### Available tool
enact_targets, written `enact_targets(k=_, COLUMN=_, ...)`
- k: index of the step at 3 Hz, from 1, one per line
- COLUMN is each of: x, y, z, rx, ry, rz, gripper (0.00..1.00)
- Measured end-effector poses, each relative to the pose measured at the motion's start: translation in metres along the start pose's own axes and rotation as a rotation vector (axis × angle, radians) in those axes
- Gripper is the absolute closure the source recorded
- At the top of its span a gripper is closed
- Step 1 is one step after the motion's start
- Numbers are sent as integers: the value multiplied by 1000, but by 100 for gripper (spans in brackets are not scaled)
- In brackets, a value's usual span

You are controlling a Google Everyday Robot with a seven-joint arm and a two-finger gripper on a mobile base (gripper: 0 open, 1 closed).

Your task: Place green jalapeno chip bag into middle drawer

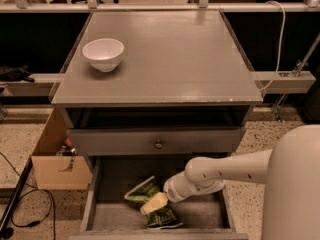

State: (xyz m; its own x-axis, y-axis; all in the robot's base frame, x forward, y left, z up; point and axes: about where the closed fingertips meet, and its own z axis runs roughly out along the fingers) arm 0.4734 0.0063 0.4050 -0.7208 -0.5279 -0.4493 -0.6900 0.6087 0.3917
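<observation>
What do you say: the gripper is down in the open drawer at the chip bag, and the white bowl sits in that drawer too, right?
Not quite. The camera view shows the gripper down in the open drawer at the chip bag, but the white bowl sits on the cabinet top, toward its left, not in the drawer.

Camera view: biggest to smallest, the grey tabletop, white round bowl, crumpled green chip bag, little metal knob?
1. Grey tabletop
2. White round bowl and crumpled green chip bag: look alike; the gripper in the drawer covers part of the bag.
3. Little metal knob
</observation>
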Motion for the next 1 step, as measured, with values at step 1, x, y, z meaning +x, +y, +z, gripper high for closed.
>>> enact_targets(k=1, x=0, y=0, z=0, rx=0, ry=0, rz=0, gripper=0)
